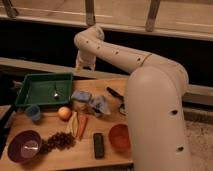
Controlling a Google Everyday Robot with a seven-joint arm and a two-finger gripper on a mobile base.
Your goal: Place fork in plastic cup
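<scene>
The fork [56,92] is a small silver utensil lying inside the green tray [30,95] at the table's back left. The blue plastic cup [34,113] stands upright on the table just in front of the tray's left corner, and nothing shows in it. My white arm [150,95] rises from the right, bends at the top and hangs down behind the table. My gripper [84,64] is at its end, just above and behind the tray's far right corner, up and to the right of the fork.
A purple bowl [25,146], dark grapes [60,141], an orange fruit [64,113], a carrot [82,126], a crumpled blue bag [92,102], a black-handled tool [116,94], a black block [99,145] and an orange-red bowl [120,137] lie on the wooden table [50,159].
</scene>
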